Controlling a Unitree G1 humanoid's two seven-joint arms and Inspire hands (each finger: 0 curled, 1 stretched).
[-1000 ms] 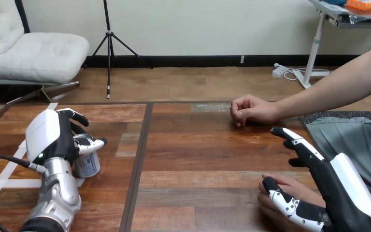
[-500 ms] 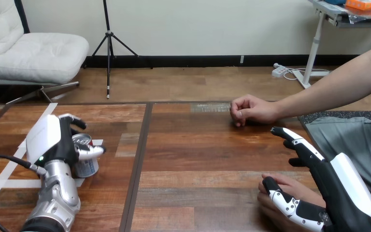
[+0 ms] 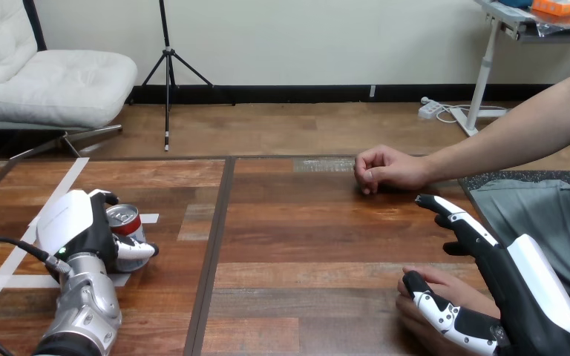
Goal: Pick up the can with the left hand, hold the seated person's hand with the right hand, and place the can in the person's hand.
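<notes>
Can (image 3: 125,221) in left hand (image 3: 74,226), white tape (image 3: 4,282) beside, person's fist (image 3: 383,169) well apart

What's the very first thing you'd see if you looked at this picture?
Probably the robot's left hand at the left of the table, curled round a small can. Next, at the near right, the robot's right hand is held above the person's hand, while the person's other hand rests in a fist farther back.
</notes>
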